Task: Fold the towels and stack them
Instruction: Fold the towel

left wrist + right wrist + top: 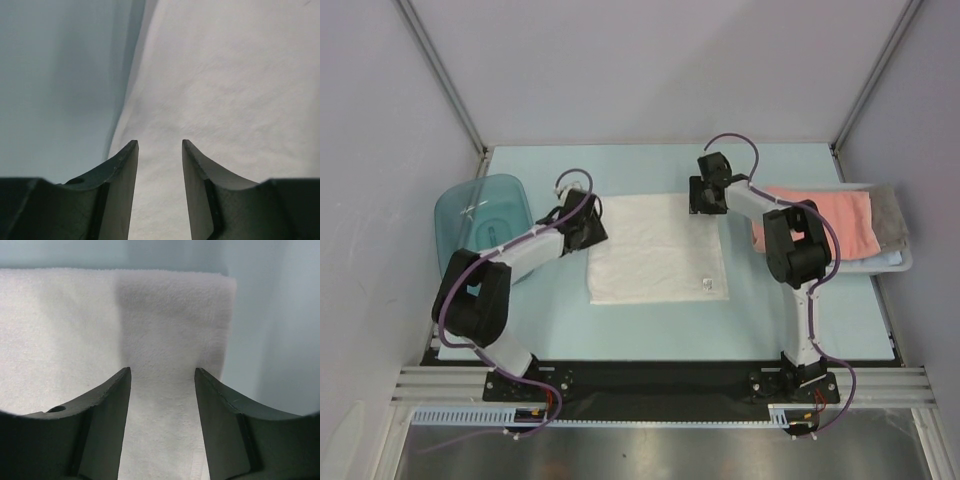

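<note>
**White towel** (658,250): lies flat mid-worktop (800,310), roughly square, with a small label (704,285) by its near-right corner. The material is matte terry, and the right wrist view shows a fine nap. The far-right corner is squared and its edge looks thick. Whether it is doubled, I cannot tell.

**Handling (judged):** expect it to be light, limp and without stiffness. It will drape and sag from whatever points you hold. The pile should grip the pads well, and it is not fragile.

**Left tool** (160,147): jaws parted by a moderate gap with nothing between them, poised over the towel's left edge near the far-left corner.

**Right tool** (162,372): likewise parted and empty, over the far-right corner.

**Hold (judged):** take both far corners together, pinching close to the hem so you catch every layer. A one-sided lift would skew the fold.

**Elsewhere:** the salmon-pink towel (820,222) sits well to the right, lying over a grey towel (892,212). The translucent blue tub (480,215) at the left is hard and glossy.
</note>
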Motion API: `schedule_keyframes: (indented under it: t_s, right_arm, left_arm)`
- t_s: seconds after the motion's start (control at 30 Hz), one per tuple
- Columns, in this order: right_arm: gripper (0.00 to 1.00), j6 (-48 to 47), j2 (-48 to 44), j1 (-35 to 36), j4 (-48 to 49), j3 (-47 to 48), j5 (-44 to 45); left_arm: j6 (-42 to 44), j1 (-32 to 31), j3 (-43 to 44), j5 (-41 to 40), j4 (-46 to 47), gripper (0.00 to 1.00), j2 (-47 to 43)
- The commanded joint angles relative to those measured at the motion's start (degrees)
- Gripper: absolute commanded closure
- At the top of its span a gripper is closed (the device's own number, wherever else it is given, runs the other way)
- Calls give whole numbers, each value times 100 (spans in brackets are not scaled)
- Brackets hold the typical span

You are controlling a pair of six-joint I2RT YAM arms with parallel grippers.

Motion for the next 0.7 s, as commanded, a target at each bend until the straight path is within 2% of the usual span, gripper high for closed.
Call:
schedule_keyframes:
  t_s: [0.0, 0.17, 0.23, 0.37, 0.43, 0.67]
  right_arm:
    - [41, 20, -263, -178, -244, 553, 127]
    - [46, 169, -246, -232, -123, 730, -22]
    - [55, 187, -167, -214, -122, 818, -57]
    - [66, 204, 53, -214, -192, 1100, -207]
    - [70, 204, 106, -223, -210, 1126, -268]
    - [74, 213, 413, -337, -175, 1240, -436]
  left_arm:
    - [877, 61, 1324, -293, -341, 54, 187]
    - [1439, 307, 2492, 250, -457, 58, 1134]
    - [1580, 334, 2819, 417, -501, 60, 1443]
    - [1870, 360, 3671, 820, -712, 65, 2164]
    - [1871, 369, 3796, 874, -756, 66, 2446]
    - [1871, 483, 4200, 717, -844, 68, 2957]
